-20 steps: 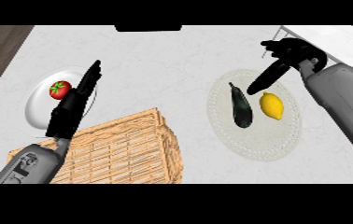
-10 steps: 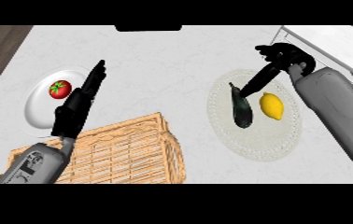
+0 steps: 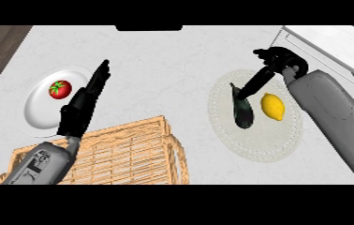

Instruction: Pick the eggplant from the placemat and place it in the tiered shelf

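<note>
Nearest the lower edge: tiered shelf [image 3: 124, 153], pale woven wicker, standing on the bench [image 3: 173, 64] at lower left, with the left forearm rising in front of its left side. Left hand [image 3: 83, 108]: black, fingers straight and together, pointing up and away beside the shelf's far-left corner; it holds nothing and reads as resting. Just behind it: white plate [image 3: 38, 114], bearing one red tomato [image 3: 60, 88]. At right, mid-distance: round pale placemat [image 3: 266, 142], lying flat on the bench, well apart from the shelf. On it, two items side by side: eggplant [image 3: 243, 108], dark, on the left half of the mat, long axis running near to far with a slight lean, stem end away from the robot; and lemon [image 3: 273, 106], yellow, just beside it on the right, not clearly touching. Right hand [image 3: 266, 71]: black, coming in from the far right above the mat; its fingers [image 3: 250, 86] are stretched out fairly straight and slant down-left, the tips at the eggplant's far end, apparently touching or just over it; nothing is enclosed. Judgement: the right hand is much the nearer, and the eggplant lies below and nearward of its fingertips, so a grasp would call for the fingers to close across the narrow width, clear of the lemon. Eggplant not yet lifted; the shelf lies across the bench to the left.
</note>
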`<state>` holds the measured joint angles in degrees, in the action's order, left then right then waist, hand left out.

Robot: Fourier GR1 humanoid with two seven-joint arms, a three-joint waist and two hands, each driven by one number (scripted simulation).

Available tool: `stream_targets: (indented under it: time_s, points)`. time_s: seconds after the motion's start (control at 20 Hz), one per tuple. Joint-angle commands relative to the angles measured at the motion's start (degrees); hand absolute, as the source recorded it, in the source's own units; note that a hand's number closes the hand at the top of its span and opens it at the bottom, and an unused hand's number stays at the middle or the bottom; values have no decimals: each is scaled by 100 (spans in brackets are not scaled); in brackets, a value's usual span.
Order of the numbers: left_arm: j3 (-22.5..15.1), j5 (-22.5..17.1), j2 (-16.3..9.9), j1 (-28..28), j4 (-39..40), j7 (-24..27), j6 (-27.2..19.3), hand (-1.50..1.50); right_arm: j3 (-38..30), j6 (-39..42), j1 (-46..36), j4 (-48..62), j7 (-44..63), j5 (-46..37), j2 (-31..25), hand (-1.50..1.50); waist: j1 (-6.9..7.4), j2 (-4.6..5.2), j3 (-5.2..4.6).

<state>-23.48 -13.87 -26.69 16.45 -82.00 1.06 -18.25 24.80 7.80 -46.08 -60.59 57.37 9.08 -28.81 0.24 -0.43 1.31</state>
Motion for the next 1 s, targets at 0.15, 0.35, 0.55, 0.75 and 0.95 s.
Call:
stream_targets:
  time_s: [0.15, 0.35, 0.55, 0.75, 0.95]
  points:
    - [198, -139, 230, -120, 120, -15, 143, 0, -7, 182, 145, 111, 124, -211, 201, -150, -7, 49, -132]
    - [61, -21, 408, -350, 101, 73, 30, 0, 90, 59, 291, 53, 134, -383, 398, -150, -2, 46, -133]
    - [221, -31, 332, -251, 276, 252, 252, 0, 15, 87, 241, 711, -317, -708, 493, -150, 47, 72, -132]
    - [-38, 285, 641, -421, 190, 134, -39, 0, 13, 155, 386, 326, 12, -800, 550, -150, -5, 47, -133]
    - [109, 161, 471, -387, -365, -280, 91, 0, -122, 56, 564, 667, -378, -1019, 653, -150, 39, 45, -128]
